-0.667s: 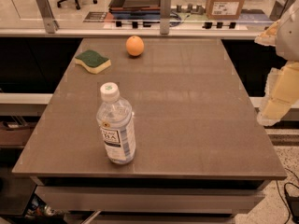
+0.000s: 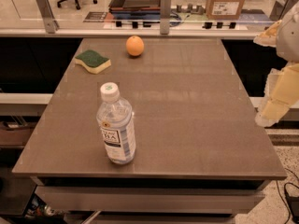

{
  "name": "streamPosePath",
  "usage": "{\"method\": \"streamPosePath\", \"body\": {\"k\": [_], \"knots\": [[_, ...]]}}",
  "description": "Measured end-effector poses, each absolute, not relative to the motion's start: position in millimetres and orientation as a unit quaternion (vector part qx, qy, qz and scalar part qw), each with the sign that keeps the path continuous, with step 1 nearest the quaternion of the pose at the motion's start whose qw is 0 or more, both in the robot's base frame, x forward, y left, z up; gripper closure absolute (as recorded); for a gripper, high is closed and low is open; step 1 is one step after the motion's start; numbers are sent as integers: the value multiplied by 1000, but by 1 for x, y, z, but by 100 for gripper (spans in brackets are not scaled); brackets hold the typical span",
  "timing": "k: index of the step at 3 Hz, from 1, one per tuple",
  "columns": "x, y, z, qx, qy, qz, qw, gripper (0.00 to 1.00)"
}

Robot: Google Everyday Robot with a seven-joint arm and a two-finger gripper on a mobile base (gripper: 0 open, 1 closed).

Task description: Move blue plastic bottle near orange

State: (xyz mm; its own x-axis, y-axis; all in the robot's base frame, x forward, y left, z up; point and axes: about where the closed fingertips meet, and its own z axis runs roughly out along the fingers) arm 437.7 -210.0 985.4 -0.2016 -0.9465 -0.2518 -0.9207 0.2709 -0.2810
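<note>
**Q:** What is shown, and where is the gripper?

**A:** A brown table (image 2: 187, 101) is seen from above. The gripper (image 2: 276, 99) is held off the table's right edge. It is spread open. The blue plastic bottle (image 2: 116, 127) stands upright and ungripped, well to the gripper's left and nearer the camera, close to the front edge. The orange (image 2: 135, 46) lies slightly less far to the gripper's left and beyond it, by the back edge, well apart from the bottle.

**Q:** What could go wrong?

**A:** The tall bottle could be toppled if struck high on a sideways approach, then rolled off the front edge. The round orange could be set rolling if bumped at placement.

**Q:** How many things are counted?

**A:** One bottle, one orange, one gripper, and one green-and-yellow sponge (image 2: 93, 61) just left of the orange.
</note>
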Motion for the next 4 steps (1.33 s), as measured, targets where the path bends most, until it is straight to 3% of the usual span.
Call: {"method": "streamPosePath", "body": {"k": [2, 4], "knots": [[438, -176, 956, -595, 758, 40, 263, 0], [442, -113, 927, -609, 698, 161, 342, 0]]}}
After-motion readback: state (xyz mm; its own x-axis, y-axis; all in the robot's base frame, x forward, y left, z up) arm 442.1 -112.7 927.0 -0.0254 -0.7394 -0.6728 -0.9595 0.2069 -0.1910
